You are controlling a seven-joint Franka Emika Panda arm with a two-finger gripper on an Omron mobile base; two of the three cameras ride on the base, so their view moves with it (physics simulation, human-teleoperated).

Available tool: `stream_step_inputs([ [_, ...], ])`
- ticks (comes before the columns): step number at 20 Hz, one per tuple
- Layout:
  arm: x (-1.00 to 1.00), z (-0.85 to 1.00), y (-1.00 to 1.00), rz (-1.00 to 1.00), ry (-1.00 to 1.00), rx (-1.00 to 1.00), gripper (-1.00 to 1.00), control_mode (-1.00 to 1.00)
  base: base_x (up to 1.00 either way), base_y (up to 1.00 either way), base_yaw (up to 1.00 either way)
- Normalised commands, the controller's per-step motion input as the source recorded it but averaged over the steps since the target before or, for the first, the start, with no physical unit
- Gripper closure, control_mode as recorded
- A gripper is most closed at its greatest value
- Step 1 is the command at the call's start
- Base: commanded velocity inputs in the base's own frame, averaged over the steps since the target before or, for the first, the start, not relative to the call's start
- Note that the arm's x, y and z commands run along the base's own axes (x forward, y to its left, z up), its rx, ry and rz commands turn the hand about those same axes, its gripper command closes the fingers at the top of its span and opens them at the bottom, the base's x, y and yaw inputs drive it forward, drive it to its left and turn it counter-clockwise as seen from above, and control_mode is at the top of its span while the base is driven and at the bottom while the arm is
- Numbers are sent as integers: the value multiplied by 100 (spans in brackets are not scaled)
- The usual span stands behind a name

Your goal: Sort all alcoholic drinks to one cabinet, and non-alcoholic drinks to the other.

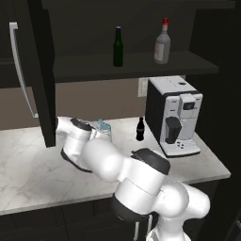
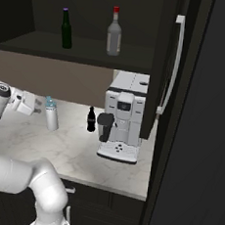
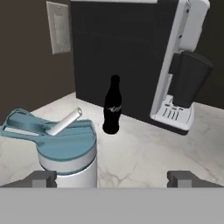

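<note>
Closing in on the flask (image 3: 68, 153), jaws spread wide and holding nothing.

Left base view: beer bottle (image 1: 118, 47) and liquor bottle (image 1: 162, 43) both stand upright on the open cabinet shelf (image 1: 94, 66), well apart from each other. So the alcohol looks sorted. Cabinet door (image 1: 40, 70) hangs open at left. Cola bottle (image 1: 140, 129) stands on the surface (image 1: 28, 169), just beside the coffee machine (image 1: 172, 117). Flask lid peeks out behind the arm's wrist.

Right base view: gripper (image 2: 37, 104) sits level, just beside the flask, at lid height and not touching. Cola stands between flask and machine. Right cabinet door (image 2: 171, 66) is open too.

Hand view: flask is low and left of centre, spout lid facing the camera; left fingertip (image 3: 41, 179) is roughly in line with the body, right one well off to the side. Cola upright further back, machine behind it.

Judgement on the grasp:
- shift toward the flask so it's centred between the fingers
- drop below the lid and clamp on the white cylinder; the spout and flip bar would make a poor grip
- advance straight and keep the wrist level, flask looks top-heavy and could tip
- don't overshoot, cola stands close behind
</note>
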Motion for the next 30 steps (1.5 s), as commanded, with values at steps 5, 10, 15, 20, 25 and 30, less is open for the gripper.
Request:
stream_step_inputs([
  [5,18,-9,0,0,0,-3,-100,-100,0,0,0],
  [10,17,-9,0,0,0,-2,-100,-100,0,0,0],
  [15,13,-7,0,0,0,-1,-100,-100,0,0,0],
  [20,14,-10,0,0,0,0,-100,-100,0,0,0],
  [25,1,-1,0,0,0,-1,-100,-100,0,0,0],
  [30,3,0,0,0,0,-3,-100,-100,0,0,0],
])
